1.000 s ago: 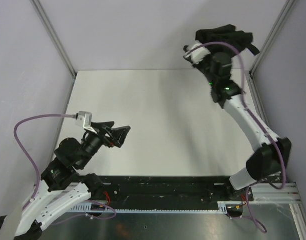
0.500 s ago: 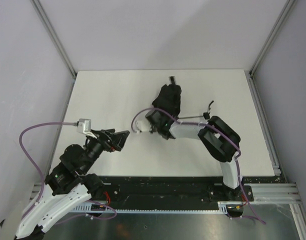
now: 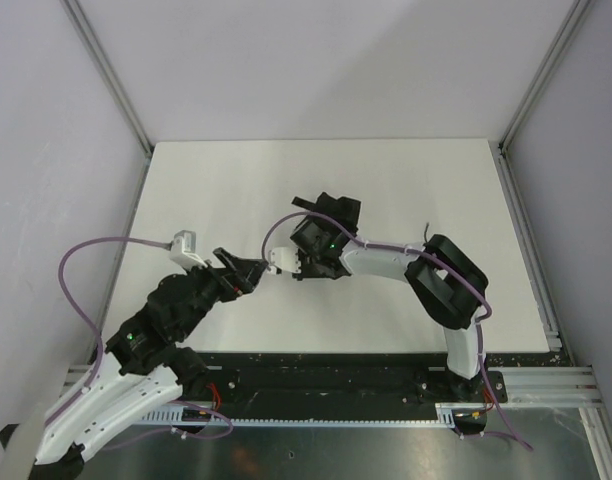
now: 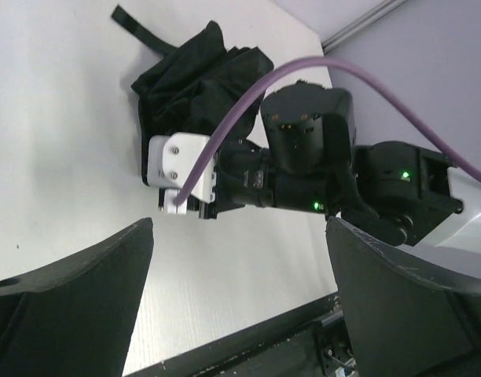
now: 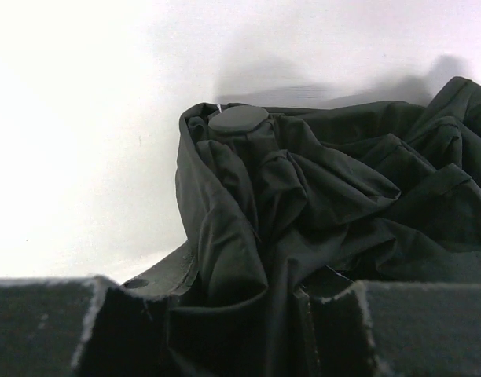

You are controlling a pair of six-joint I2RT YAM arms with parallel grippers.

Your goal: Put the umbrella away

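The umbrella (image 3: 333, 210) is a crumpled bundle of black fabric at the middle of the white table (image 3: 216, 180). My right gripper (image 3: 318, 268) is shut on its folds. In the right wrist view the fabric (image 5: 319, 196) fills the space between the fingers, and a round black cap (image 5: 238, 118) shows at its far end. My left gripper (image 3: 248, 270) stands open just left of the right wrist, holding nothing. In the left wrist view the umbrella (image 4: 185, 75) lies beyond the open gripper (image 4: 240, 290), its thin strap (image 4: 134, 22) trailing on the table.
The right wrist's white camera block (image 4: 181, 169) and purple cable (image 4: 303, 67) sit directly ahead of my left fingers. Grey walls with metal posts (image 3: 106, 70) close in the table. A black rail (image 3: 336, 370) runs along the near edge.
My right arm has swung from high at the far right corner down to the table's middle, carrying the umbrella. My left gripper has only lowered a little.
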